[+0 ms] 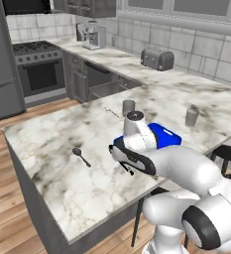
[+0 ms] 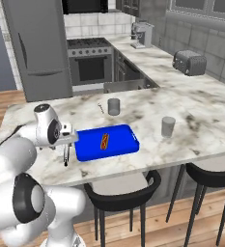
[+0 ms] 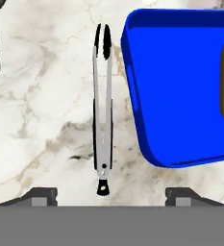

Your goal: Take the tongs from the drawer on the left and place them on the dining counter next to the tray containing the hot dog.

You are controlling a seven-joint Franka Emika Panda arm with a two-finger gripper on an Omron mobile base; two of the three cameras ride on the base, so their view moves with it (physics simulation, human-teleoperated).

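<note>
The hand (image 3: 104,194) stands wide open, its 2 dark fingertips (image 3: 41,194) spread far apart at either side of the hand view, and it grips nothing. The tongs (image 3: 102,103) lie flat on the counter (image 1: 52,144) between those tips, free of both.

The tongs are 1 slim tool: 2 silver-grey metal arms lying close together, black at the gripping ends and with a small black loop at the hinge. They rest just beside the short edge of the tray (image 3: 180,86) and roughly parallel to it, with a narrow strip of marble between them.

The tray is 1 bright blue, flat rectangle with rounded corners and a low raised rim. On it sits 1 hot dog (image 2: 104,140), an orange-brown bun with a reddish sausage.

The counter is a white marble slab with grey-brown veining over dark-grey cabinets. It also carries 2 plain grey cylindrical cups (image 2: 114,106), well apart from each other, 1 small dark spoon (image 1: 80,156) well away from the tray, and 1 tiny thin utensil (image 2: 100,107) near the farther cup.

2 dark stools (image 2: 121,190) with round seats stand at the counter's near edge.
</note>
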